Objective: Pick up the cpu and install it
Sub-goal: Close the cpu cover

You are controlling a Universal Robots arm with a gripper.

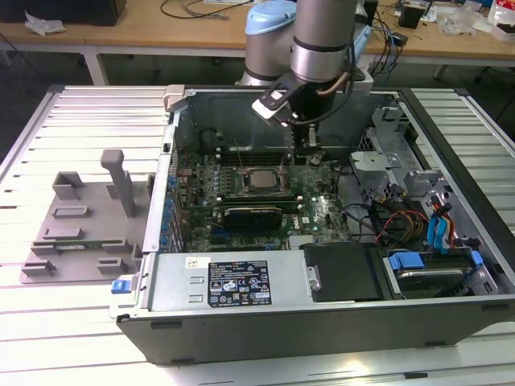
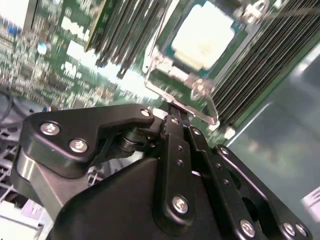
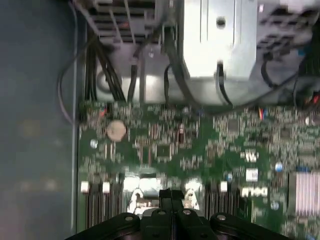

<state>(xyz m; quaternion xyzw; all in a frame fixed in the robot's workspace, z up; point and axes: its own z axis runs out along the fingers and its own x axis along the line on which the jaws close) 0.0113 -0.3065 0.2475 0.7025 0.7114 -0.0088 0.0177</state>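
Observation:
The cpu [image 1: 259,178], a small silver square, lies flat in the motherboard socket inside the open computer case [image 1: 241,281]. In the second wrist view the cpu [image 2: 202,37] sits within the socket's metal frame [image 2: 180,90]. My gripper [image 1: 310,151] hangs over the board just to the exterior view's right of the socket, apart from the cpu. Both wrist views show the black fingers pressed together with nothing between them: the gripper [image 2: 172,114] reaches to the frame's edge, and the gripper [image 3: 171,192] points down at the green board.
A grey plastic fixture [image 1: 80,225] lies on the slatted table at the exterior view's left. Memory slots [image 2: 260,65] flank the socket. Drive cages and cables [image 1: 418,217] crowd the case's right side. A coin battery [image 3: 116,130] and a heatsink [image 3: 305,192] sit on the board.

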